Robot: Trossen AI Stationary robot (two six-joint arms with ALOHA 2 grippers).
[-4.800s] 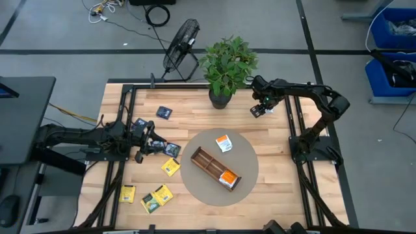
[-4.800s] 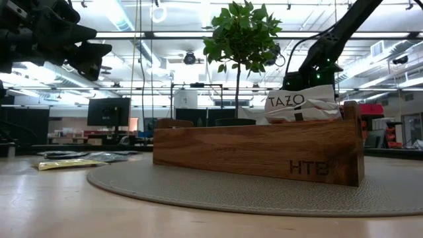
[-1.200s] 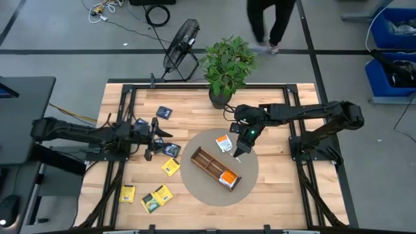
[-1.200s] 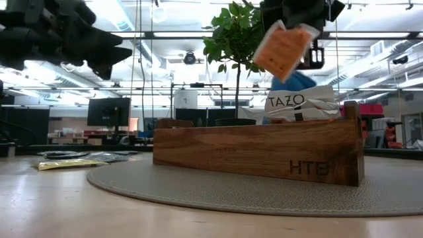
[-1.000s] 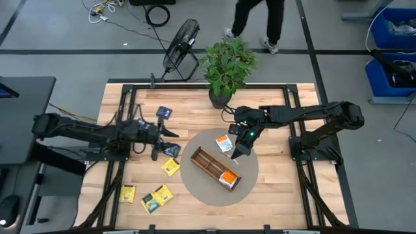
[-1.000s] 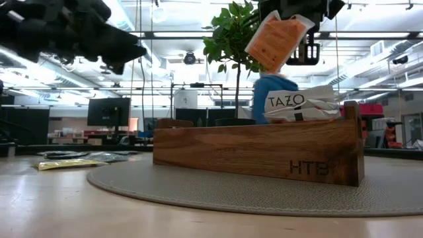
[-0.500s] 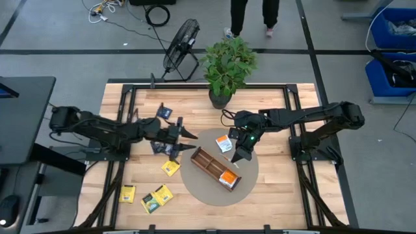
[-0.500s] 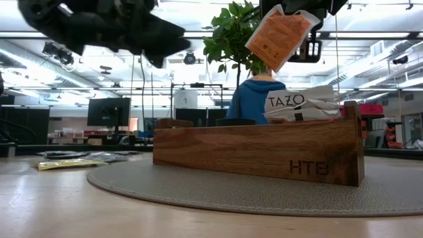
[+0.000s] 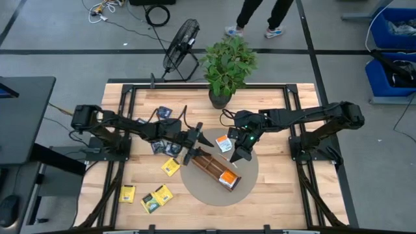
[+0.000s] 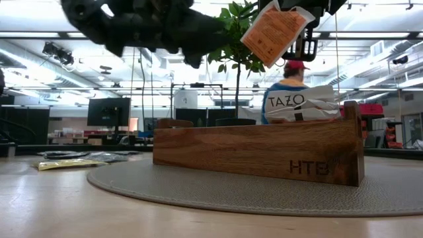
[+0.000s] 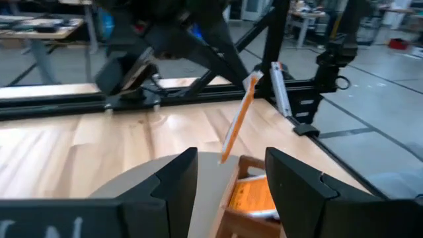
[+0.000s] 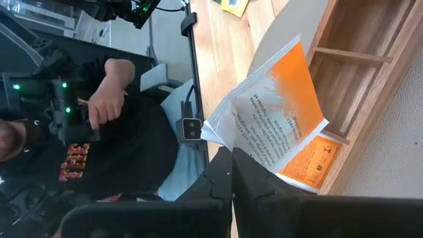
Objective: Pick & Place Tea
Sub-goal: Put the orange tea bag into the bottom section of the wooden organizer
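The orange-and-white sachet (image 10: 275, 34) hangs in the air, pinched at its top edge by the right gripper (image 9: 238, 153), whose fingers are pressed together on it. In the low view it dangles tilted above the wooden tray (image 10: 258, 151), and in the right wrist view its lower corner sits just over the tray's dividers. So the step in hand looks like a handover: the tea is held still over the tray on the round grey mat (image 9: 250, 179) for the left gripper to take, not yet let go. One sachet (image 9: 227, 177) already fills the near right compartment, and another orange-and-white one (image 9: 223, 143) lies flat on the mat just left of the gripper. The next move calls for closing the left gripper on the sachet before the right fingers part. The left gripper (image 9: 195, 144), fingers spread and holding nothing, reaches over the tray's far left end toward the sachet in the right one; more sachets (image 9: 156, 197) lie on the table to the near left
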